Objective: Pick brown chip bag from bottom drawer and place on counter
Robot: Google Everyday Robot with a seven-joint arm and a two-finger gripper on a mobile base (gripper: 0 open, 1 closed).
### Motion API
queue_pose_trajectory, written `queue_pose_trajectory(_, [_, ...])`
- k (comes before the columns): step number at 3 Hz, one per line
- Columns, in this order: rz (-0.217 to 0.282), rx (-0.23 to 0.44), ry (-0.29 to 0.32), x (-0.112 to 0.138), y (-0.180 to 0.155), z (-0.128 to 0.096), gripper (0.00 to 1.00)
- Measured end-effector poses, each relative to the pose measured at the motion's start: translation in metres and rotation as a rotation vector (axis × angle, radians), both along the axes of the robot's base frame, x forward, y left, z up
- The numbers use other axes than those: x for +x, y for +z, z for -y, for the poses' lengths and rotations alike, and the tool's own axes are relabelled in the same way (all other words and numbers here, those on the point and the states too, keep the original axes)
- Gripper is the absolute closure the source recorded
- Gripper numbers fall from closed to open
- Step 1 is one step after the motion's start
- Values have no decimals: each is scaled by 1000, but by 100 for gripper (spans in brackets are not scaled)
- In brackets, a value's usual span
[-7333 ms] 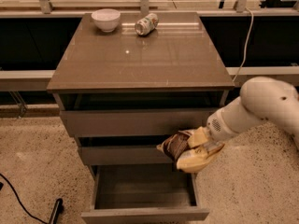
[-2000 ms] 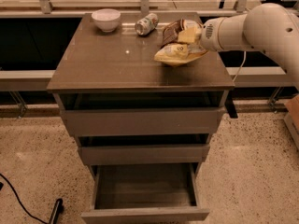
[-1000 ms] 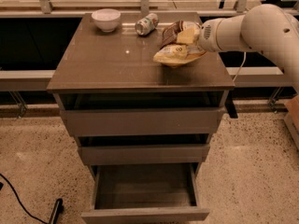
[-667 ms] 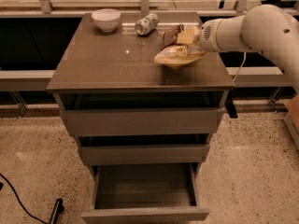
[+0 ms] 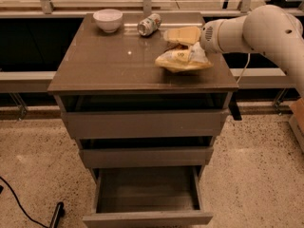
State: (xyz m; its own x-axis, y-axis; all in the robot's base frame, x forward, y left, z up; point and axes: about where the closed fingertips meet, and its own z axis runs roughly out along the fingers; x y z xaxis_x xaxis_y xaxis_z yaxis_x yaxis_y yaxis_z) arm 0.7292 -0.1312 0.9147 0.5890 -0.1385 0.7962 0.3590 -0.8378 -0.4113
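The crinkled brown-and-cream chip bag (image 5: 183,61) lay near the right edge of the glossy grey-brown counter slab (image 5: 109,65). The white arm's gripper (image 5: 186,44) was just above it; the pincer was open, not pinching it. A good release wanted the bag flat and inboard, then a straight lift clear of the printed drink can (image 5: 148,24) at the far edge. The narrow grey bottom drawer (image 5: 147,194) stood open over speckled flooring.

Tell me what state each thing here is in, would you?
chip bag: crumpled, on the right side of the counter.
gripper: against the chip bag's top.
bottom drawer: pulled open.
can: lying on its side.
bowl: upright.
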Motion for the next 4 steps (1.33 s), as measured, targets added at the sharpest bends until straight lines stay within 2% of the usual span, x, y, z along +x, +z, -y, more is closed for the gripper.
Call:
queue_pose_trajectory(1, [-1, 15, 29, -5, 9, -3, 0])
queue_pose_trajectory(2, [31, 29, 44, -22, 46, 5, 0])
queue_pose_trajectory(3, [4, 102, -32, -22, 57, 23, 0])
queue_pose_trajectory(4, [4, 102, -32, -22, 57, 23, 0])
